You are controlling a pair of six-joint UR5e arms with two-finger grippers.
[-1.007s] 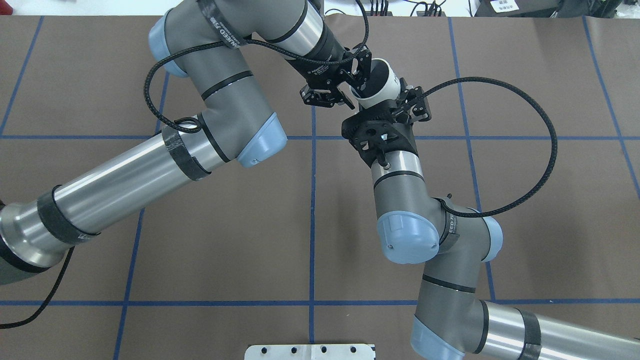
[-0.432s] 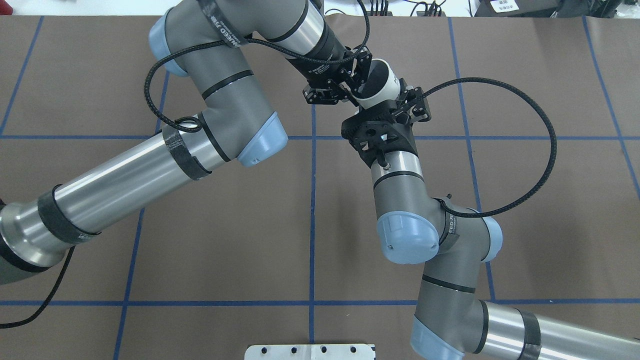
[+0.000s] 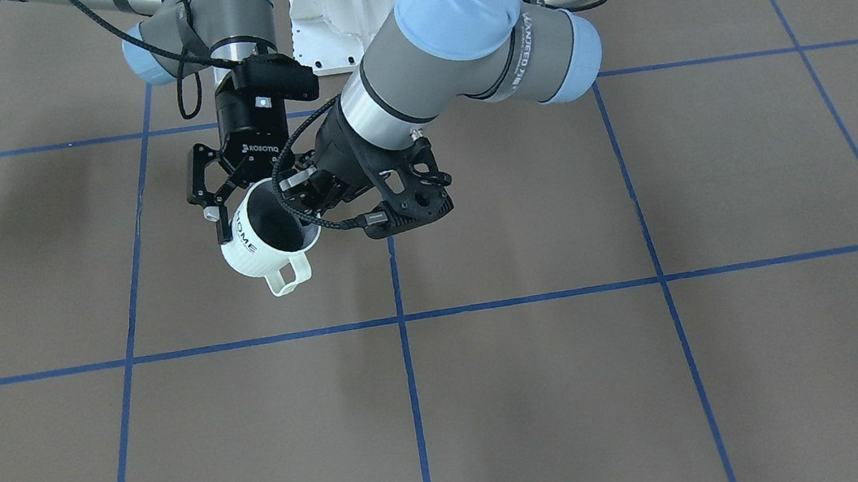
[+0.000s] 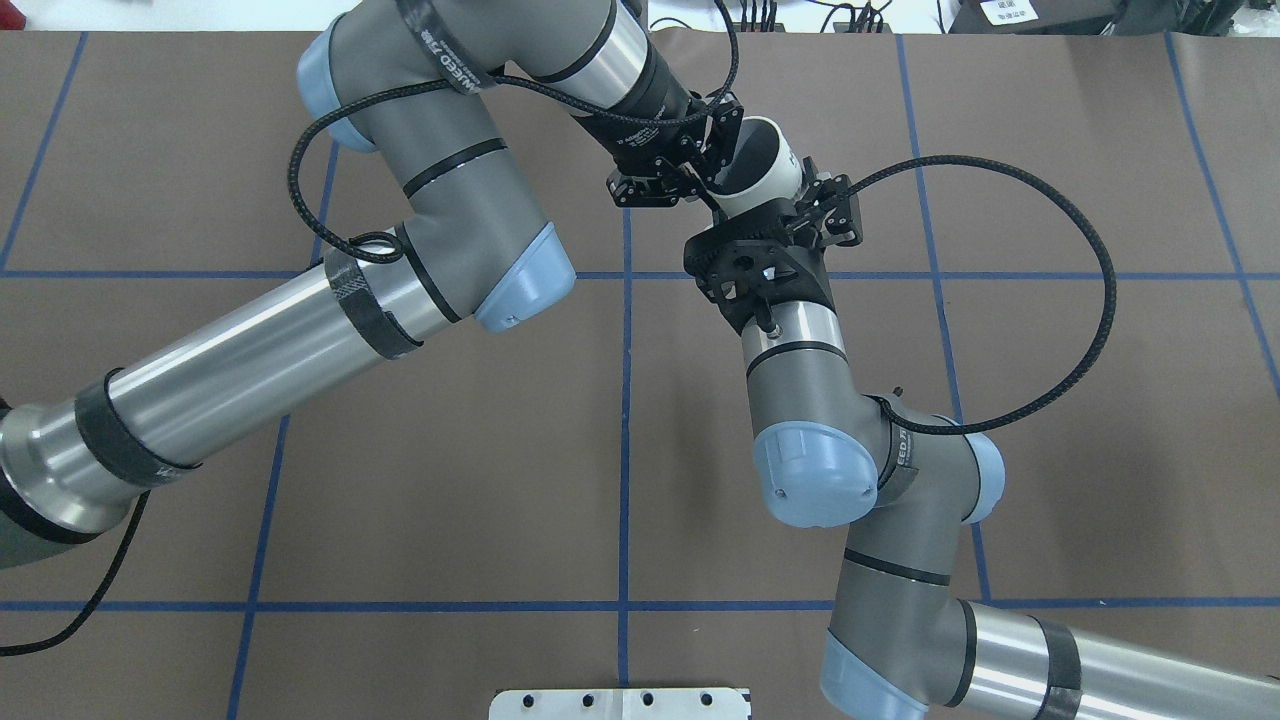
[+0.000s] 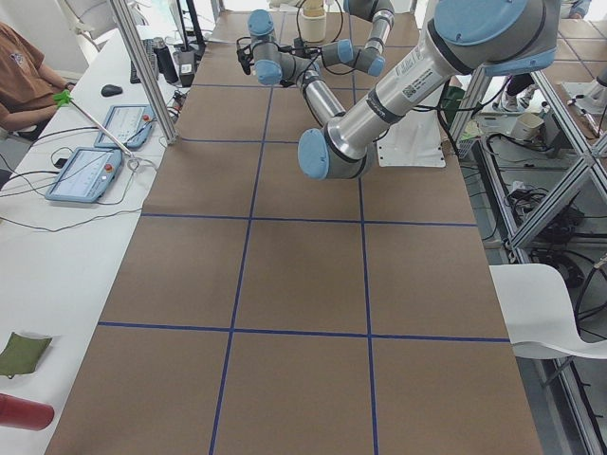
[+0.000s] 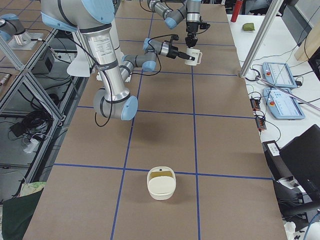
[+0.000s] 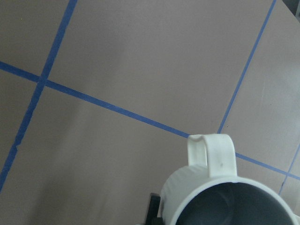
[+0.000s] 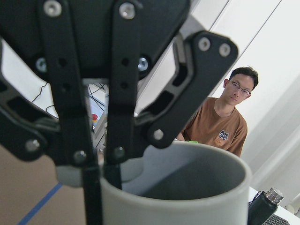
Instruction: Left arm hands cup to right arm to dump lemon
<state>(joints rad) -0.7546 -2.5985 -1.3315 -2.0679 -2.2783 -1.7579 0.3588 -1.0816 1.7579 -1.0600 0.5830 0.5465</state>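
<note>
From across the table, a small off-white ribbed cup (image 3: 257,255) with black HOME lettering hangs above the brown table mat (image 3: 658,376) crossed by blue tape. It is left of centre in the frame, its squarish handle toward the bottom. The grey left arm (image 3: 438,51), capped in pale blue, comes in from the upper right, and the left gripper (image 3: 304,207) is pinched on the cup's right rim. The right arm (image 3: 234,7) drops from the upper left. The right gripper (image 3: 256,213), marked ROBOTIQ, stands wide with one finger against the cup's left side. The other finger is hidden, so I cannot tell whether it grips.

From overhead the cup (image 4: 772,170) is at top centre, right of the middle tape line. The left gripper is on its left rim and the right gripper's fingers flank its body from below.

From the table's left end the meeting is far off at the top, too small to read. A person (image 5: 19,76) in a brown shirt sits at upper left.

From the right end the cup (image 6: 193,56) is upright at top centre. The far arm's gripper comes down on it and the near arm's reaches in level. An off-white rounded tub (image 6: 161,184) rests at lower centre, well apart.

The left wrist view shows the cup's rim and handle at bottom right, with its grey inside in shadow.

In the right wrist view black finger linkages come down from the top. One finger is inside the cup's near wall and one outside, closed on it.
</note>
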